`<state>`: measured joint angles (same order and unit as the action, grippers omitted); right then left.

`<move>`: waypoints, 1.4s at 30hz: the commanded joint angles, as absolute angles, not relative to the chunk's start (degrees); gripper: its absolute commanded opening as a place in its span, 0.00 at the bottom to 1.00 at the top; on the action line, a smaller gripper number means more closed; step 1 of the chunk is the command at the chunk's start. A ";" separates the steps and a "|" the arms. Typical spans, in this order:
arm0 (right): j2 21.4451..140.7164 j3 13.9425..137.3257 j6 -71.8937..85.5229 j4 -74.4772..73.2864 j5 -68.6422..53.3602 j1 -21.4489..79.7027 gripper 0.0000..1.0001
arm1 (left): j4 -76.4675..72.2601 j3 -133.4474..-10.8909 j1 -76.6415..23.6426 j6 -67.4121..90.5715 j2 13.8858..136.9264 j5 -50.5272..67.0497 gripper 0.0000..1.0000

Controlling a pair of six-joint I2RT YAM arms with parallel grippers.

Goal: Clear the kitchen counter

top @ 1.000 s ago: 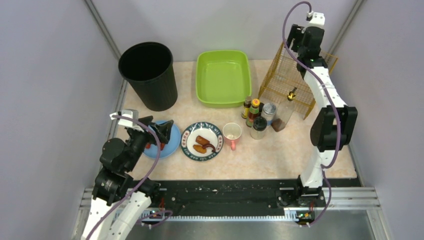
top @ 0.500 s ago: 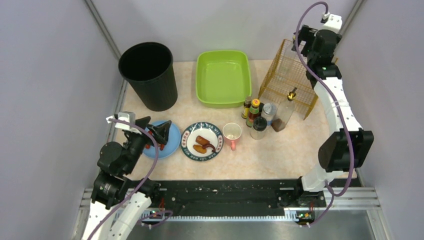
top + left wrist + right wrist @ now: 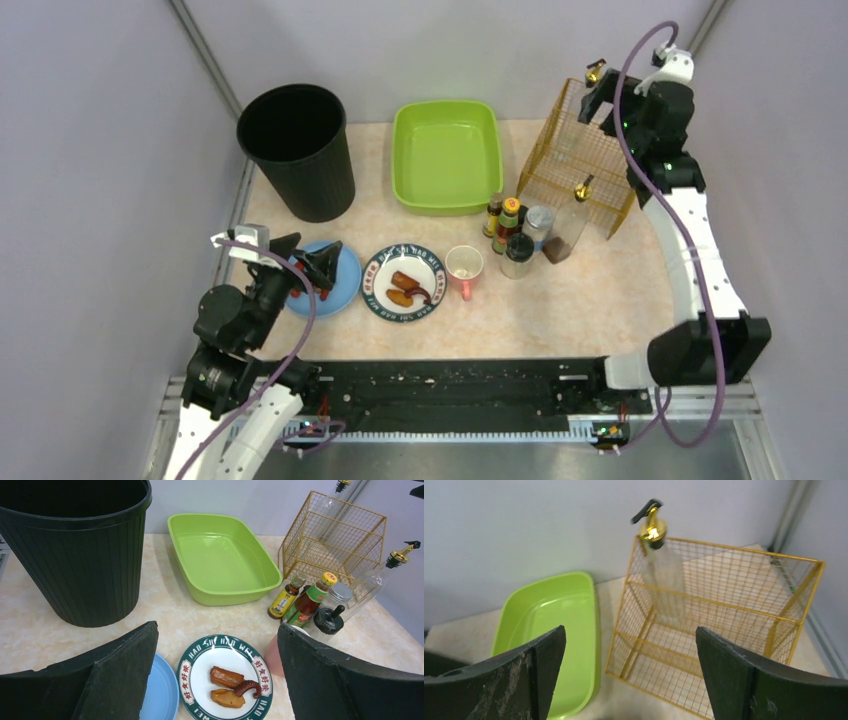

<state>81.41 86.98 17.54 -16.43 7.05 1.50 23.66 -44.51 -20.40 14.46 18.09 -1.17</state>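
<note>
The beige kitchen counter point(image 3: 570, 300) holds a green-rimmed plate point(image 3: 403, 282) with food pieces point(image 3: 230, 685), a blue plate point(image 3: 338, 285), a pink cup point(image 3: 464, 270) and a cluster of bottles point(image 3: 515, 228) beside a glass oil bottle point(image 3: 566, 225). My left gripper point(image 3: 310, 255) hovers open and empty over the blue plate; in its wrist view point(image 3: 217, 627) the food plate lies between the jaws. My right gripper point(image 3: 603, 103) is open and empty, high over the yellow wire basket point(image 3: 575, 165). A gold-spouted glass bottle point(image 3: 661, 575) stands in the basket's back corner.
A black bin point(image 3: 297, 150) stands at the back left. A lime-green tub point(image 3: 446, 155) sits at the back middle, beside the basket. Grey walls close in both sides and the back. A black rail point(image 3: 450, 385) runs along the near edge.
My right arm has risen over the basket, and the gold-spouted bottle now shows in the basket's back corner. My left arm has barely moved.
</note>
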 commanded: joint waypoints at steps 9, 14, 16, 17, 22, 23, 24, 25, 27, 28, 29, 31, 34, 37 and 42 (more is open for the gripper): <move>62.88 75.02 16.03 -9.25 -12.38 1.59 0.99 | 21.78 -44.32 -20.39 14.00 16.43 -1.70 0.93; 56.17 69.26 15.19 -9.87 -11.85 1.58 0.95 | 21.68 -44.26 -20.38 13.98 16.55 -1.70 0.93; 54.51 68.54 14.41 -12.85 -10.15 1.67 0.93 | 21.79 -44.30 -20.38 14.04 16.65 -1.75 0.93; 53.82 68.16 14.35 -14.08 -8.65 1.78 0.92 | 21.83 -44.31 -20.37 14.06 16.65 -1.87 0.93; 48.89 65.99 15.77 -19.34 -1.40 2.69 0.88 | 22.22 -44.38 -20.39 13.98 17.11 -2.98 0.95; 48.15 65.86 15.86 -20.51 -1.23 2.77 0.87 | 22.23 -44.45 -20.39 14.00 17.19 -2.99 0.96; 47.46 65.90 16.08 -21.99 -0.97 2.76 0.86 | 22.24 -44.40 -20.39 13.98 17.24 -2.99 0.97; 46.93 65.62 16.30 -22.94 -1.24 2.83 0.86 | 22.30 -44.46 -20.35 13.97 17.32 -2.99 0.98; 45.46 64.32 16.54 -23.94 -2.20 3.17 0.85 | 22.40 -44.55 -20.39 14.34 17.30 -3.05 0.99; 44.65 63.62 16.46 -24.50 -2.27 3.35 0.85 | 22.41 -44.56 -20.39 14.45 17.24 -3.14 0.99; 43.98 62.95 16.07 -25.11 -2.15 3.48 0.85 | 22.54 -44.65 -20.32 14.54 17.26 -3.42 0.99; 43.02 61.65 15.39 -26.14 -1.28 3.84 0.85 | 23.06 -45.01 -20.37 15.17 17.31 -4.50 0.99; 42.40 59.58 15.09 -26.97 1.07 5.24 0.85 | 24.52 -46.24 -20.35 16.62 17.88 -4.92 0.99; 42.25 57.14 14.14 -26.38 5.77 7.64 0.85 | 27.79 -48.20 -20.39 17.20 18.48 -4.14 0.99; 42.00 52.98 12.32 -23.01 12.25 11.84 0.85 | 29.29 -46.78 -20.39 18.18 17.84 -4.70 0.99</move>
<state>42.48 55.02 14.28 -26.30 5.65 9.82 28.40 -46.02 -20.40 16.86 17.87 -3.99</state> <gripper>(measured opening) 0.853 0.990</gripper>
